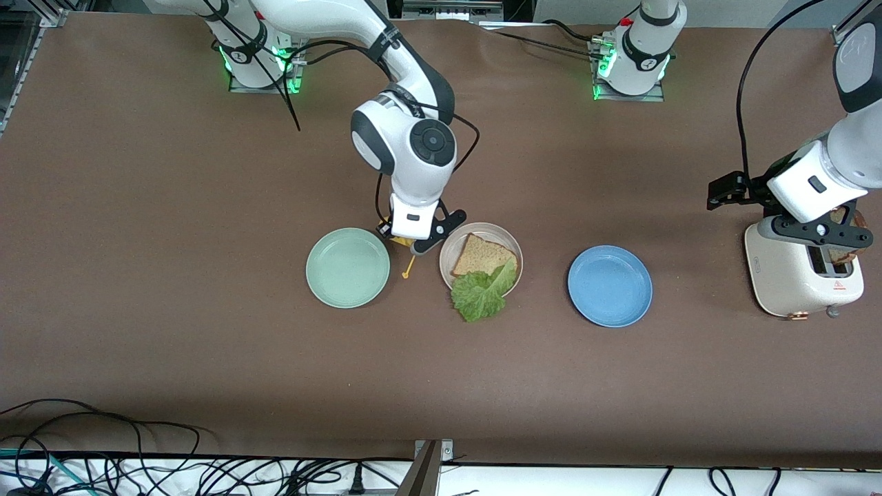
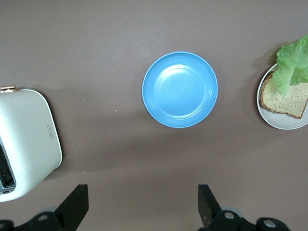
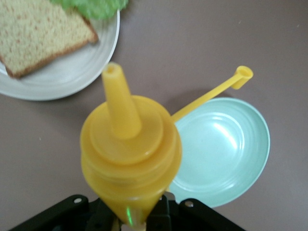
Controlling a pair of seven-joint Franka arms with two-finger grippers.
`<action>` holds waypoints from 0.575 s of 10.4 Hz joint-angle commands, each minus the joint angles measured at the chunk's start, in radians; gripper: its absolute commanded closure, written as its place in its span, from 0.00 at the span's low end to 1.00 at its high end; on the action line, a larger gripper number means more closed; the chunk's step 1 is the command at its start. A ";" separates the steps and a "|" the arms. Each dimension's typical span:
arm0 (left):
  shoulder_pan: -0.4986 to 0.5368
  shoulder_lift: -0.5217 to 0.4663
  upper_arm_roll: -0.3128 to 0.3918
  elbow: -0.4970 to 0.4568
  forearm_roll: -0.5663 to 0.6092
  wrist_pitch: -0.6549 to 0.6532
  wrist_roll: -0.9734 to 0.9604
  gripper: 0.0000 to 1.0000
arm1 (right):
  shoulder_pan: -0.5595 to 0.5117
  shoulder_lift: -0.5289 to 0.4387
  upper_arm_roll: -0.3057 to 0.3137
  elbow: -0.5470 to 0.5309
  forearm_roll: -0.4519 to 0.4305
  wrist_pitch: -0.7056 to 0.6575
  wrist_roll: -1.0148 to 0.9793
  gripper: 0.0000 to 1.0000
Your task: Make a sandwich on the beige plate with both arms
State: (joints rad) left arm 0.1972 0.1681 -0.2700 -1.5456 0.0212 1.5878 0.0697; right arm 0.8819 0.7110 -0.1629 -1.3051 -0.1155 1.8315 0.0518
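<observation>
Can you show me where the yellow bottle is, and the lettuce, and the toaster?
yellow bottle [image 3: 130, 154]: right wrist view, on its round shoulder below the spout.
lettuce [image 1: 480, 293]: front view, middle of the leaf.
toaster [image 1: 792, 279]: front view, on its cream side wall.

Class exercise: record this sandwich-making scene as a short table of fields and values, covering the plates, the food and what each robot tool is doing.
beige plate: round pale beige plastic plate, between the mint-green plate and blue plate
food: one brown bread slice on it, ruffled green lettuce leaf overhanging its rim
right tool: shut on yellow squeeze bottle, between the mint-green and beige plates
left tool: open, over the white toaster
toaster: brown bread in its slot
</observation>
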 commanded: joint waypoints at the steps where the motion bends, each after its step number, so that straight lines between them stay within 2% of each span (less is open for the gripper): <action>1: 0.002 -0.012 0.000 0.001 0.002 -0.008 -0.002 0.00 | 0.066 0.085 -0.049 0.157 -0.041 -0.180 0.003 1.00; 2: 0.002 -0.012 0.000 0.001 0.002 -0.008 -0.002 0.00 | 0.075 0.109 -0.049 0.191 -0.064 -0.231 -0.006 1.00; 4: 0.004 -0.010 0.000 0.002 0.003 0.000 0.008 0.00 | 0.094 0.123 -0.049 0.195 -0.099 -0.274 -0.029 1.00; 6: 0.005 -0.009 0.002 0.002 0.003 0.006 0.009 0.00 | 0.129 0.155 -0.055 0.207 -0.156 -0.282 0.003 1.00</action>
State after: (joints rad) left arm 0.1983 0.1681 -0.2690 -1.5455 0.0212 1.5910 0.0698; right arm 0.9769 0.8180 -0.1941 -1.1645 -0.2254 1.5910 0.0467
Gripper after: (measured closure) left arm 0.000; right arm 0.855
